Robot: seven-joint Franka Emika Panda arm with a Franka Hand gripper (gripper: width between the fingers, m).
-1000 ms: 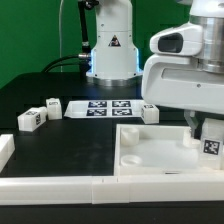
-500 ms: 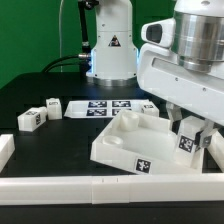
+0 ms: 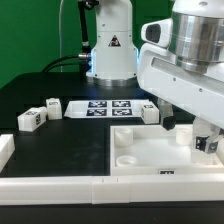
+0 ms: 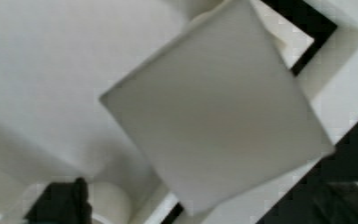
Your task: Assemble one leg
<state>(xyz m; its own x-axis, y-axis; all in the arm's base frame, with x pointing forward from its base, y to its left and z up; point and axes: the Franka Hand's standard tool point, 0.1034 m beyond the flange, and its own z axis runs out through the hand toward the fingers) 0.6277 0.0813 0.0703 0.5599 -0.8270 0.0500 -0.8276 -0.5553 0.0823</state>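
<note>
White blocks were what you had to count: going from the exterior view's left, two loose legs lay on the black table (image 3: 60,150), the first leg (image 3: 31,119) nearest the left and a second leg (image 3: 51,106) just beside it, both with a square marker showing. Next came the marker board (image 3: 103,107), flat in front of the robot's base (image 3: 111,55). A third leg (image 3: 150,111) stood just past the board's right end. One large panel (image 3: 150,152) lay flat ahead of the front border bar (image 3: 100,185); a short white bar end (image 3: 5,150) sat at the far left edge. Over the panel's right side you had the gripper (image 3: 197,135), with a fourth leg (image 3: 206,143) at its tip. The fingers were open, not clamped on that leg. Your wrist view gave the leg's blurred end, the panel and both fingertips.
</note>
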